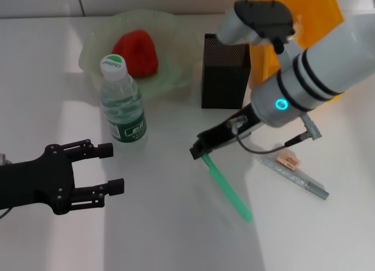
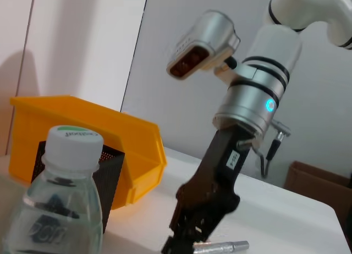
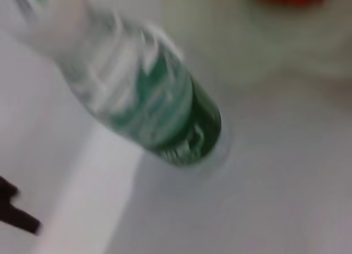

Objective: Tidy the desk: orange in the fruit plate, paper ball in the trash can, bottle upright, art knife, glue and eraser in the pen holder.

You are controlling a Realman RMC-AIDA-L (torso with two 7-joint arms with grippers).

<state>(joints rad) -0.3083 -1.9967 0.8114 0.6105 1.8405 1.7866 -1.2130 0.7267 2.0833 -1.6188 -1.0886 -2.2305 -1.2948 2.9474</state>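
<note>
The orange (image 1: 135, 53) lies in the pale-green fruit plate (image 1: 170, 77). In front of the plate the bottle (image 1: 123, 107) stands upright, white cap on top; it also shows in the wrist views as bottle (image 2: 63, 204) and bottle (image 3: 148, 100). My right gripper (image 1: 199, 149), just in front of the black pen holder (image 1: 225, 71), is shut on the upper end of a green stick (image 1: 228, 189). To its right, the eraser (image 1: 288, 160) and a grey pen-shaped tool (image 1: 296, 177) lie on the table. My left gripper (image 1: 114, 168) is open, below the bottle. The paper ball is out of view.
The yellow-orange trash can (image 1: 299, 19) stands behind and to the right of the pen holder, partly hidden by my right arm. The left wrist view shows the trash can (image 2: 82, 133), the pen holder (image 2: 113, 171) and the grey tool (image 2: 220, 246) near the right gripper (image 2: 181, 237).
</note>
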